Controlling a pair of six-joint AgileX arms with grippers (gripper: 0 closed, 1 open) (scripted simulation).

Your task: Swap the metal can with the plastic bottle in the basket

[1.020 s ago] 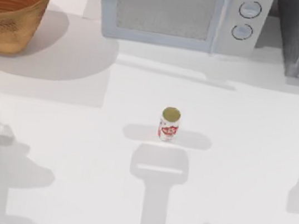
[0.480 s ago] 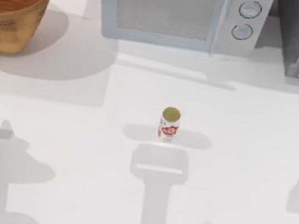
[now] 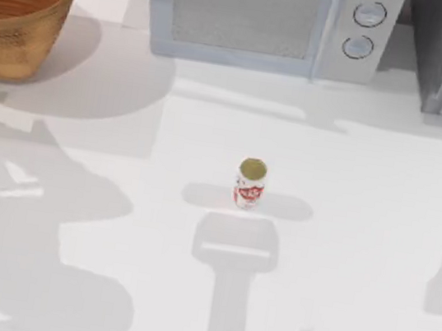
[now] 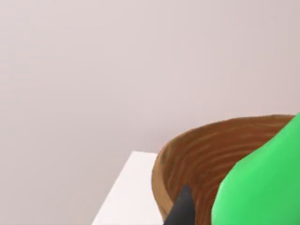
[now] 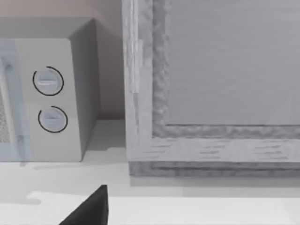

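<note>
My left arm has left the top view's left edge; its gripper (image 4: 183,208), fingers' state untellable, seems to carry the bright green plastic bottle (image 4: 262,187) beside the round orange-brown wicker basket (image 4: 197,154). The small red-and-white metal can (image 3: 250,183) stays mid-table. Right gripper (image 5: 89,208) parked, fingers untellable.

plastic bottle (image 4: 262,187) cut off by frame edge, basket (image 3: 9,26) left side cropped

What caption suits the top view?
Metal can upright mid-table, wicker basket far left, microwave behind.
</note>
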